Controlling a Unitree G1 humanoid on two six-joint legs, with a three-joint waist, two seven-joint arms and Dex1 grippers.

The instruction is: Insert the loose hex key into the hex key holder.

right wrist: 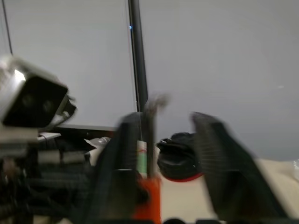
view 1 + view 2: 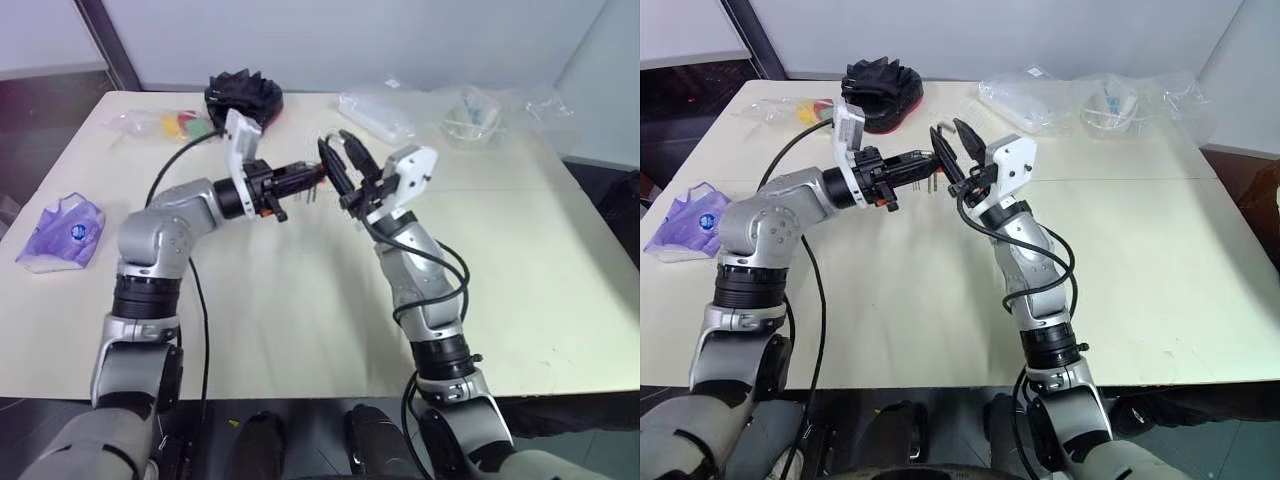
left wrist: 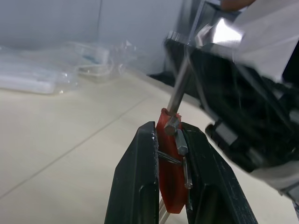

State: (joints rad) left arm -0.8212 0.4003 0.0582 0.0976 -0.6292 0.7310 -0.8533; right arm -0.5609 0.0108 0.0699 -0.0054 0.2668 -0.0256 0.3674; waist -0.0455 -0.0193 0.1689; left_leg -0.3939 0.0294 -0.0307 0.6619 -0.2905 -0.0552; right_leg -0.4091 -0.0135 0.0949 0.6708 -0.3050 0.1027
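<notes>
Left gripper clamps tight on orange holder mid-frame above table; loose hex key stands in holder's top, right gripper fingers spread apart around the key, not gripping it

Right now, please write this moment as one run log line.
left gripper: shut on hex key holder | loose hex key: standing in holder | right gripper: open
</notes>
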